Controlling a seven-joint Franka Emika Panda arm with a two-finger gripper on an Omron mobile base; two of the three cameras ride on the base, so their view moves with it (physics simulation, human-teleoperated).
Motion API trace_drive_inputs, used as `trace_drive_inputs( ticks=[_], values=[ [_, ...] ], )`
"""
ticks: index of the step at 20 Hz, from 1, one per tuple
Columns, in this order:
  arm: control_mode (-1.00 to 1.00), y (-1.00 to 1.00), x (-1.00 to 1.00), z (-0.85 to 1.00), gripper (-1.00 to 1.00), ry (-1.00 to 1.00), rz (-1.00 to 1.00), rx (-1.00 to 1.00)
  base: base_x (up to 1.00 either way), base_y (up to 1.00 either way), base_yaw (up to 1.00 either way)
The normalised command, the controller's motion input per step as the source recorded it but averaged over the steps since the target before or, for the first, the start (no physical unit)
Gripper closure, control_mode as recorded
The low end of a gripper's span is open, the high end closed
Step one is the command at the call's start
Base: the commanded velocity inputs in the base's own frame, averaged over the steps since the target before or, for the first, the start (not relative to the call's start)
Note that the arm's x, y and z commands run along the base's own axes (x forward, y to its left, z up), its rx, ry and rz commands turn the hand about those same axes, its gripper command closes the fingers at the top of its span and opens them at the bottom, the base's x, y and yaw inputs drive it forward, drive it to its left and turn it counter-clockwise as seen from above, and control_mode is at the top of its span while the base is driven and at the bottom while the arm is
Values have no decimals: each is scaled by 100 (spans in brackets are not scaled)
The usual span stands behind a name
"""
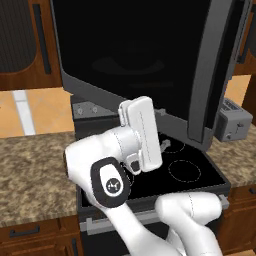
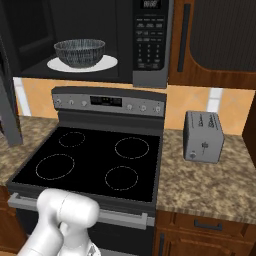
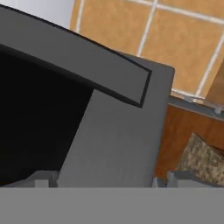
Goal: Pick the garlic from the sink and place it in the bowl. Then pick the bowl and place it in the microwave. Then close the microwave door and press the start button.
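Microwave door (image 1: pixel 150 55) stood wide open at left, gripper (image 3: pixel 107 181) spread around its edge, where a glancing push risked slipping off.

Stove (image 2: pixel 95 160), toaster (image 2: pixel 202 136), speckled counter (image 2: pixel 210 185)

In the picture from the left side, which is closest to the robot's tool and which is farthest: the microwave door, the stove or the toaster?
1. microwave door: right above the tool, nearly touching.
2. stove: just below the tool.
3. toaster: farthest, off to the right on the counter.
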Motion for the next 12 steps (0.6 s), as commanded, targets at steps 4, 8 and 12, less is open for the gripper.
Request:
trace_drive_inputs(
  ticks=[4,8,12],
  values=[
    [-100,-62,46,11,-100,-1,38,11,0,0,0],
    [-100,-44,65,12,-100,0,45,11,0,0,0],
    [-100,-30,85,12,-100,1,45,11,0,0,0]
  ],
)
